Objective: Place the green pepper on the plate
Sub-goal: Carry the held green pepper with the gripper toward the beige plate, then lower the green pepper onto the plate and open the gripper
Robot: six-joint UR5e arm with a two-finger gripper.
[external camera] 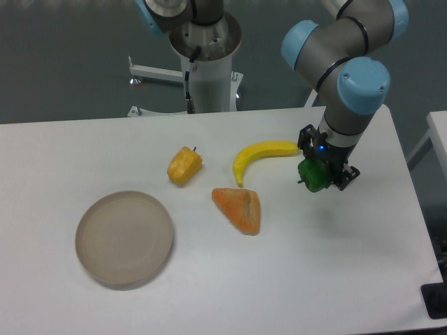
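The plate (124,239) sits at the left of the white counter (293,279), toward the near edge. It is a round, shallow, beige-grey dish with a raised rim, and nothing lies in it. Up and to the right of it, well apart, a yellow pepper (184,165) rests on the counter, its small dark stem pointing away from the camera. Further right and slightly nearer lies an orange wedge-shaped piece (239,209), its narrow end pointing toward the camera. Just behind it a banana (261,157) curves across the counter, one tip coming close to the orange piece's upper edge and the other reaching right toward the arm's wrist.

At the right, the green pepper (314,174) is held in the gripper (323,174), near the banana's right end in this view. The dark fingers (345,176) are closed around the pepper, pinching it from its sides, and only its glossy green lower-left part shows below the wrist. The pepper hangs well above the counter. It is far from the plate, with the banana and orange piece between them.

The arm (342,49), grey with light-blue joint caps, comes down from the upper right. Its base column (208,70) stands behind the counter's far edge, near the middle.
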